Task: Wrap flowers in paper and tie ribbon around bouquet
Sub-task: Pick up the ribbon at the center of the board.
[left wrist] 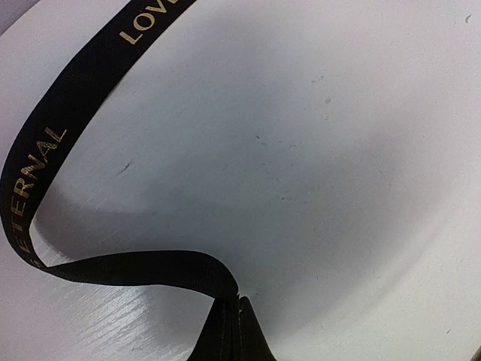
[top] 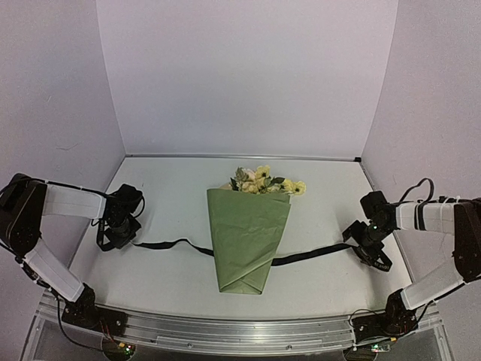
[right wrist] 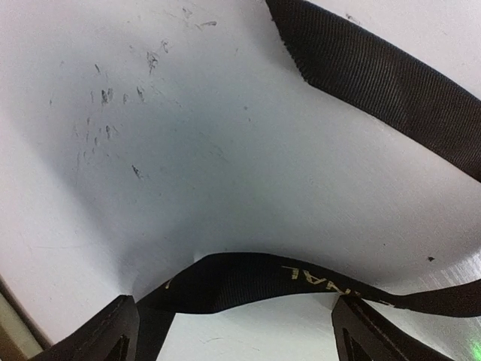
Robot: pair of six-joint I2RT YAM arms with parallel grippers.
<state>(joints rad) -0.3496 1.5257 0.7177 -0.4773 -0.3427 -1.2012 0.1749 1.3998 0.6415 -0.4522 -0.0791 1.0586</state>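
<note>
Ribbon of narrow black woven fabric (top: 169, 244) crosses the matte white counter (top: 165, 195) from 9 o'clock to 3 o'clock. It slips out of sight at one edge of the bouquet (top: 248, 226) and shows again at the other. That bouquet lies flat at the centre of the counter as a smooth olive-green paper (top: 244, 248) cone, with crisp diagonal folds narrowing to a blunt tip at 6 o'clock. At its wide 12 o'clock mouth sit the pale yellow and cream artificial flowers (top: 259, 180), ruffled among small green leaves. At 9 o'clock the left gripper (top: 120, 239) has its jaws pressed together partway along the ribbon. Its wrist view shows the band leaving the pinched tips (left wrist: 239, 301), twisting once and curving away in a soft loop, with gold capital lettering (left wrist: 45, 162) on the finely ribbed weave. At 3 o'clock the right gripper (top: 372, 254) stands spread wide, and its dark fingers (right wrist: 113, 331) sit at either side of the wrist view. Between them a slack, slightly buckled length of ribbon (right wrist: 248, 282) rests on the scuffed counter (right wrist: 188, 150), ungripped. A second flat length with a frayed cut end crosses at 1 o'clock.
</note>
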